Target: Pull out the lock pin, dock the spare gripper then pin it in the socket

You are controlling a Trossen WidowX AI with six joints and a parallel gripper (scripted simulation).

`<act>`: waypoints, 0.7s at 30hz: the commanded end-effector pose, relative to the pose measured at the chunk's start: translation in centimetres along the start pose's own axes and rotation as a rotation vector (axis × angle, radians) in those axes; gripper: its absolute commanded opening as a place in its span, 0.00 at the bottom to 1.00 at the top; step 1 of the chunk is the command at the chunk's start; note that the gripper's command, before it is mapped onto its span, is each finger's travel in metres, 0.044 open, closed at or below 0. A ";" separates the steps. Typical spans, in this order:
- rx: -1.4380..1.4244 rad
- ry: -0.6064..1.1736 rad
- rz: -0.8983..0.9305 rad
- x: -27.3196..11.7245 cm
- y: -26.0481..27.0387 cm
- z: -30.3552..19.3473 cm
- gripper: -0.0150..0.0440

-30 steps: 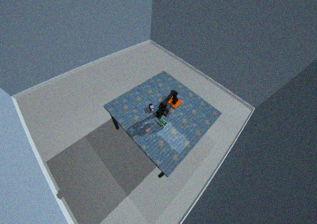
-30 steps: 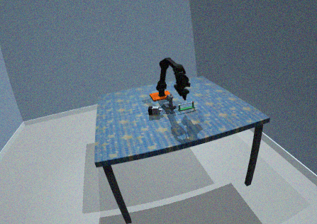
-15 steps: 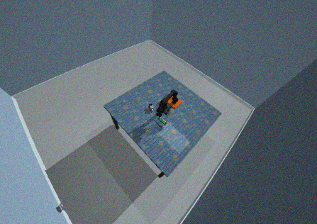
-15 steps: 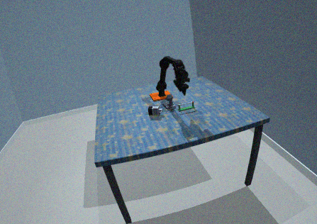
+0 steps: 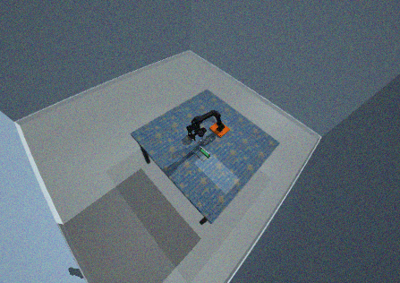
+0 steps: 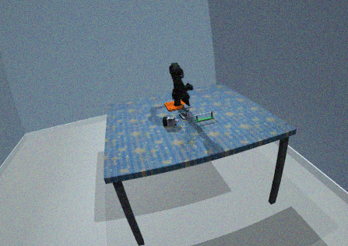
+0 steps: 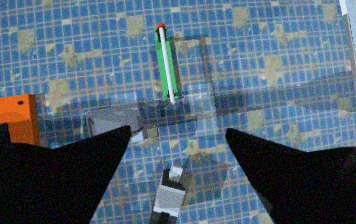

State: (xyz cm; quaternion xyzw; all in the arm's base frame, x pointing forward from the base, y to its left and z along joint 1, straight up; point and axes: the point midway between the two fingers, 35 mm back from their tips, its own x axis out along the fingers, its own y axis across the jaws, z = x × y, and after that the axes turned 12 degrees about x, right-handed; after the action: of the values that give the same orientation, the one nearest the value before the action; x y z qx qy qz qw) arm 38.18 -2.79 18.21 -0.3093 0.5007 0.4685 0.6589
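The lock pin, a white rod with a red head, lies lengthwise over a green rack. The grey mount is on the table beside the rack, partly in shadow; its socket is too small and dark to make out. The spare gripper, pale grey and black, is on the table apart from the mount. My gripper is open and empty, above the table; in the wrist view the spare gripper shows below and between its fingers, not gripped.
The arm's orange base plate is on the patterned blue table, near the mount. The arm's shadow falls over the mount and past the near end of the rack.
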 end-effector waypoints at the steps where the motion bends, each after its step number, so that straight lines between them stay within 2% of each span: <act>1: 0.066 -0.112 -0.003 -1.0 -1.0 -4.4 1.00; 9: 0.190 -0.382 -0.098 -3.7 -1.4 -13.9 1.00; 16: 0.194 -0.389 -0.106 -3.8 -1.4 -14.5 1.00; 21: 0.198 -0.418 -0.090 -1.6 -1.8 -15.4 1.00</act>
State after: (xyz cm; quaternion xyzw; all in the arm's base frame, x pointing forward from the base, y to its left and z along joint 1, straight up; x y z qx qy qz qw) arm 34.09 -17.23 16.58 -0.1750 0.3856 0.4348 0.7947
